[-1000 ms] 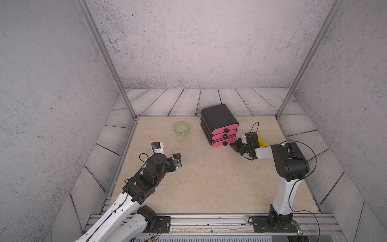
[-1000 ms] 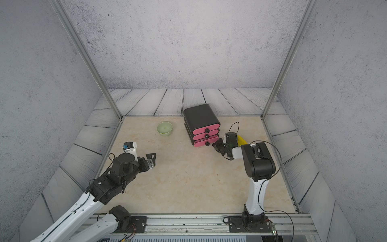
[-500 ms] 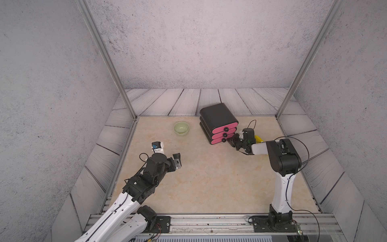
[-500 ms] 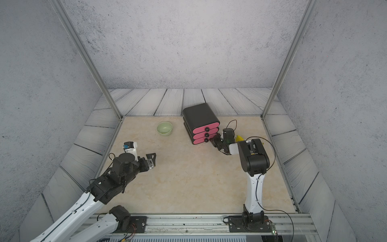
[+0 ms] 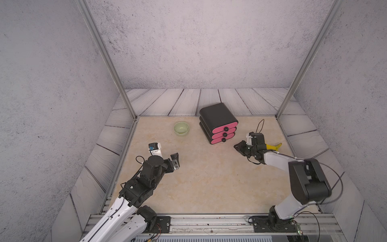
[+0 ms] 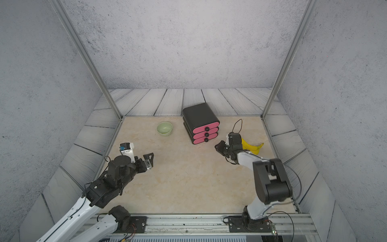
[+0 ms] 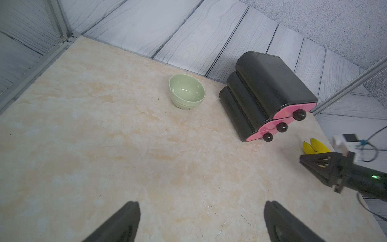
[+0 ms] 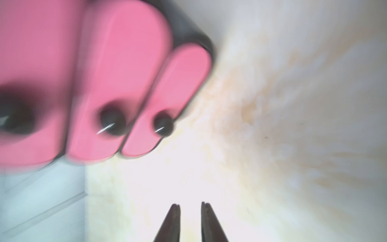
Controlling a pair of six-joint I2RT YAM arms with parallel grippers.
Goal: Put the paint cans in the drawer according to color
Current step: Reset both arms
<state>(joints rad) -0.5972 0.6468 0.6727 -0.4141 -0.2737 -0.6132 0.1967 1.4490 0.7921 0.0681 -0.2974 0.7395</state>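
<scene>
Okay: your drawer (image 5: 218,123) stood at the back of the table (image 5: 209,184), all three fronts shut. A green bowl (image 5: 181,132) sat near it. Your right gripper (image 8: 190,205) hung near the lowest knob (image 5: 223,139), not touching, fingers slightly parted, empty; it half hid the banana (image 6: 252,147), and its wrist view was blurred. Your left gripper (image 7: 201,204) was spread wide, empty, well apart.
</scene>
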